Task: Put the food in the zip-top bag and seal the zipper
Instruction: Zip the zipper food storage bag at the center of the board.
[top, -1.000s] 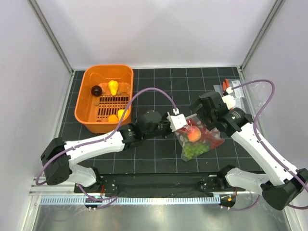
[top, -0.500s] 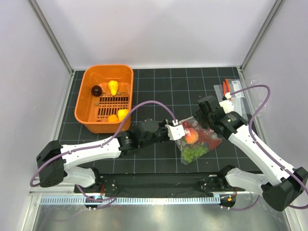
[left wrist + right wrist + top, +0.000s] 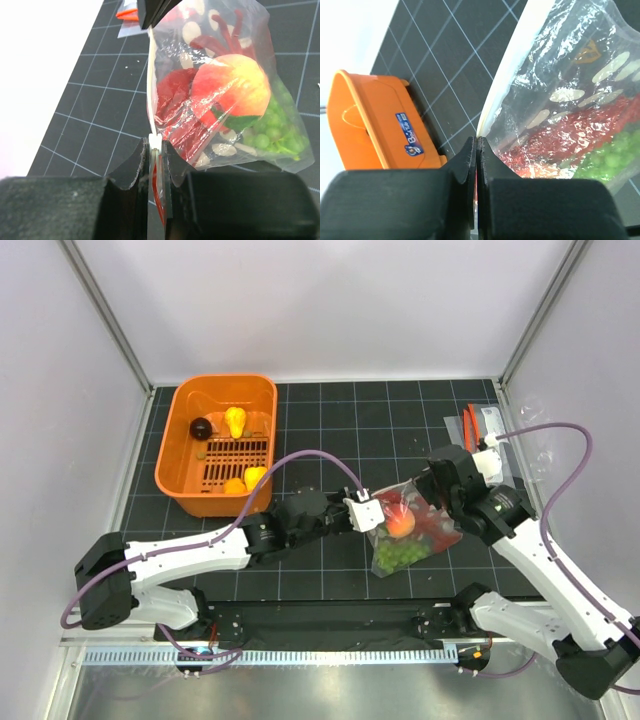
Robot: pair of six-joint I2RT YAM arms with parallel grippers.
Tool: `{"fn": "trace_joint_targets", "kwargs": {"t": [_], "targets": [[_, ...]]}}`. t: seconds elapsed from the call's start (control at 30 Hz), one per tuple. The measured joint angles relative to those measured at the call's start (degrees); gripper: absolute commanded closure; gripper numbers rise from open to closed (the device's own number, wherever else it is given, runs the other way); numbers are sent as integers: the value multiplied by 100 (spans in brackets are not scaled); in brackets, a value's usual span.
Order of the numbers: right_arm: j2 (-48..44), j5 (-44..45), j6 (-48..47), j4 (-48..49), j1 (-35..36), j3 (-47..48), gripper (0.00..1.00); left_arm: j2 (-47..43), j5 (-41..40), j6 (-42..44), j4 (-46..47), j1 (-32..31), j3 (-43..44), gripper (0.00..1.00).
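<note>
Right of the table's middle, toward the near edge, the zip-top bag (image 3: pixel 412 530) is held between the two arms. All three foods are already inside: the lobster (image 3: pixel 172 92), the peach (image 3: pixel 231 89) pressed against the film in front of it, and the grape bunch (image 3: pixel 272 127) sagging into the bag's lowest corner.

The left claw (image 3: pixel 156 150) is clenched on one end of the zipper (image 3: pixel 150 90), its jaws pinching the white strip. The right claw (image 3: pixel 477 144) is clenched on the opposite end, so the strip runs straight and taut between them. Holding both ends this way likely keeps the floppy mouth in line so that the two halves of the strip can be pressed or slid together. The strip reads as a single line in both wrist views, but whether it is locked along its whole length I cannot tell. The peach bulges just beside the zipper and could push the mouth apart.

The orange basket (image 3: pixel 175 445) sits toward the far left corner, well apart from the bag, with a few other toy foods in it. Flat packets (image 3: pixel 480 425) with an orange-red strip lie near the far right corner, beyond the right arm. The left arm's purple cable (image 3: pixel 300 453) arches between basket and bag, touching neither.
</note>
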Motion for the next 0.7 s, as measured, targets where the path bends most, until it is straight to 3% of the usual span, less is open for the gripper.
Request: {"fn": "trace_joint_targets", "kwargs": {"t": [0.33,0.6,0.7], "targets": [[-310,938,61,-367,33,70,99,48,116,-181,216,-33,155,99],[-374,1399,42,-358,-326,66,99,522,111,-507,83,44,667,100],[-428,1978,-151,-219,-564,-24,52,522,26,-734,-219,175,680,100]]}}
